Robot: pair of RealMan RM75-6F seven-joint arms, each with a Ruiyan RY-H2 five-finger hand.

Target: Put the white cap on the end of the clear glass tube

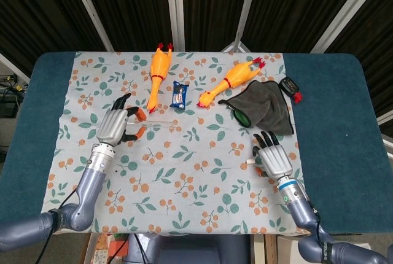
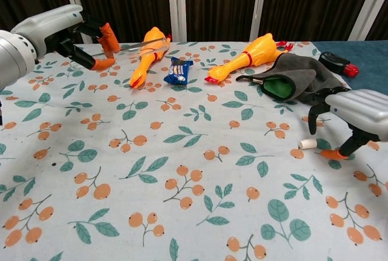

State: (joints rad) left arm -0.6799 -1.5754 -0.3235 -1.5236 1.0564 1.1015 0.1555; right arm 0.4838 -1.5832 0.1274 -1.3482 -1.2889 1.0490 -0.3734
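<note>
My left hand (image 1: 115,127) (image 2: 68,28) pinches one end of the clear glass tube (image 1: 161,123) (image 2: 130,48) between its orange-tipped fingers. The tube points right, toward the nearer rubber chicken, and is well above the cloth. On the flowered cloth at the right lies the small white cap (image 1: 250,162) (image 2: 307,144). My right hand (image 1: 273,160) (image 2: 353,111) hovers just right of the cap with its fingers spread and nothing in them. Its orange thumb tip is down on the cloth close beside the cap.
At the back lie two orange rubber chickens (image 1: 158,77) (image 1: 230,81) with a blue snack packet (image 1: 179,94) between them. A grey cloth (image 1: 264,105) with a green-rimmed opening lies behind my right hand. A black and red object (image 1: 289,85) sits on the blue table (image 1: 331,110).
</note>
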